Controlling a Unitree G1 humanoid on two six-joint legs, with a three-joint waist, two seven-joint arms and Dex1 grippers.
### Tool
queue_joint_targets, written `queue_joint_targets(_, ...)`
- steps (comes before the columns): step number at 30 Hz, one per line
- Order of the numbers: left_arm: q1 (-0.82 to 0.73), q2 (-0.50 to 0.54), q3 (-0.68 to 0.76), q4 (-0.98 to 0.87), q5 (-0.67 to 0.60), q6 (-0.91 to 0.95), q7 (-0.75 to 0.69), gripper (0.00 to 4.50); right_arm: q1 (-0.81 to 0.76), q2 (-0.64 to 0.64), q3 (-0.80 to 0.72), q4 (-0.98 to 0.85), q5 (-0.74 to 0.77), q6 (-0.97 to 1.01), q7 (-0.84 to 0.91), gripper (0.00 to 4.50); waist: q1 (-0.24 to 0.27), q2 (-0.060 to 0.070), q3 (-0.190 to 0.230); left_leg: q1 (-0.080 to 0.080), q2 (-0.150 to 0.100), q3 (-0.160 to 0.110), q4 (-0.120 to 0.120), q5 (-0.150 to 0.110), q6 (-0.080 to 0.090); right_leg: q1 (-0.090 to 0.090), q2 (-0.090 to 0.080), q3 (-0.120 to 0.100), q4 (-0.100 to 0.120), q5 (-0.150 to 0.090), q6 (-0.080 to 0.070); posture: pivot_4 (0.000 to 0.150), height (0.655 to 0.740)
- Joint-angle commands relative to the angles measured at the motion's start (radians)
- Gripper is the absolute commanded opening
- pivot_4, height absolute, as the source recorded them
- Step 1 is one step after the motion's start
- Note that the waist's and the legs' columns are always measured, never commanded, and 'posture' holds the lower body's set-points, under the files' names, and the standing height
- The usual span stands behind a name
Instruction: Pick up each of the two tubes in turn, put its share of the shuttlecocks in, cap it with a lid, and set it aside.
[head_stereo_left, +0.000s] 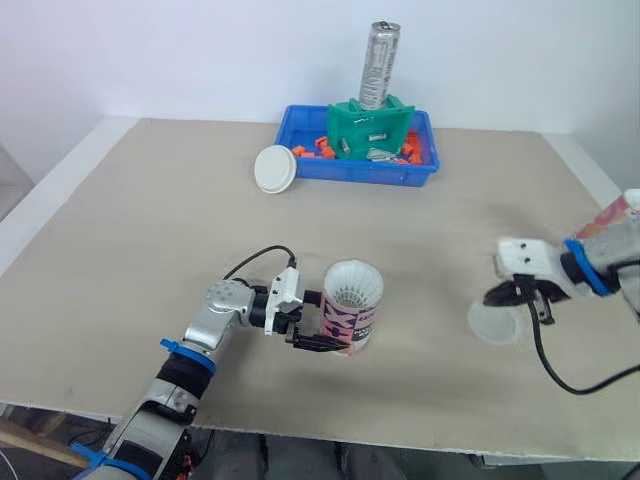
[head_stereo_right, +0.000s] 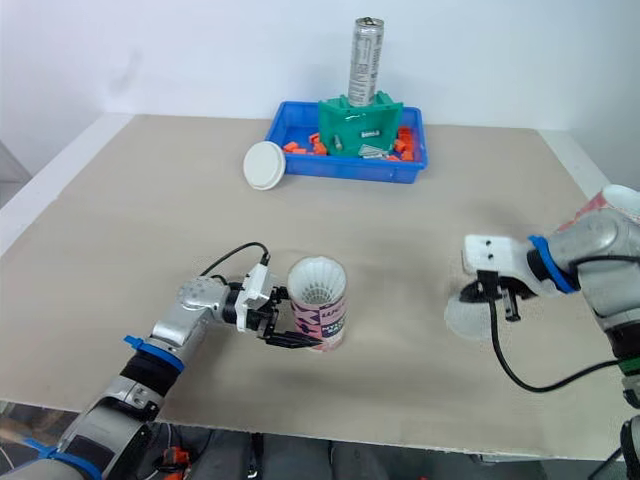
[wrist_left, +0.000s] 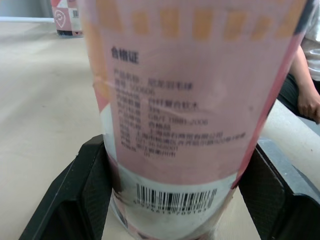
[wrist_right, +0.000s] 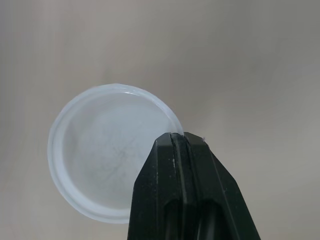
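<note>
A pink and white tube (head_stereo_left: 350, 312) stands upright at the middle of the table, with white shuttlecock feathers showing in its open top. My left gripper (head_stereo_left: 333, 325) is shut on the tube's lower part (wrist_left: 175, 150), one black finger (wrist_left: 82, 190) on each side. To the right, low over the table, my right gripper (head_stereo_left: 520, 296) is shut on the rim of a translucent round lid (head_stereo_left: 496, 323); the right wrist view shows the fingertips (wrist_right: 172, 142) pinching the lid (wrist_right: 107, 152). A second pink tube (head_stereo_left: 617, 212) stands at the far right, partly behind my right arm.
At the back stands a blue tray (head_stereo_left: 362, 173) with orange bits, a green holder (head_stereo_left: 370, 128) and a tall silver can (head_stereo_left: 379, 62). A white lid (head_stereo_left: 274, 167) leans on the tray's left end. A person's hand (wrist_left: 307, 102) shows beyond the table.
</note>
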Motion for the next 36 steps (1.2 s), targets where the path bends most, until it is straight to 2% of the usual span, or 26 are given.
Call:
queue_joint_targets(1,0.022,0.027,-0.011,0.064,0.042,0.017,0.003,3.4,-0.093,0.001,-0.061,-0.094,0.069,0.047,0.026,0.02,-0.003,0.0,0.0,0.0,0.0,0.0,0.0,0.0,0.0,0.0,0.0,0.0,0.0,0.0,0.0,0.15,0.74)
queue_joint_targets(6,0.019,0.026,-0.011,0.083,0.042,0.02,-0.007,3.4,-0.293,0.062,-0.079,-0.299,0.253,0.212,0.069,0.02,-0.005,0.001,-0.001,0.001,0.0,0.0,0.0,0.0,0.0,0.0,0.0,0.001,0.0,0.001,-0.001,0.15,0.74)
queue_joint_targets(11,0.002,0.028,-0.031,0.114,0.062,0.014,-0.026,3.4,-0.423,0.15,-0.006,-0.407,0.307,0.257,0.066,0.02,-0.004,-0.006,-0.005,0.002,0.0,0.0,-0.001,0.0,0.0,-0.001,0.0,0.001,0.0,0.0,-0.002,0.15,0.74)
queue_joint_targets(17,-0.052,0.014,-0.043,0.157,0.076,0.017,-0.029,3.4,-0.527,0.262,0.085,-0.434,0.32,0.235,0.077,0.02,-0.004,-0.008,-0.006,0.002,0.001,0.001,-0.001,-0.001,-0.001,-0.006,-0.001,0.001,0.0,0.001,-0.003,0.15,0.74)
queue_joint_targets(23,-0.084,0.018,-0.061,0.181,0.088,0.016,-0.034,3.4,-0.543,0.243,0.15,-0.431,0.336,0.172,0.082,0.02,0.0,-0.01,-0.006,0.001,0.0,0.002,-0.001,-0.001,-0.001,-0.005,-0.002,0.001,-0.002,0.001,-0.003,0.15,0.74)
queue_joint_targets(36,-0.09,0.028,-0.065,0.195,0.093,-0.003,-0.038,3.4,-0.638,0.354,0.269,-0.306,0.253,0.043,0.082,0.02,-0.001,-0.01,-0.006,0.001,0.0,0.002,-0.001,-0.001,-0.001,-0.006,-0.002,0.0,-0.002,0.002,-0.004,0.15,0.74)
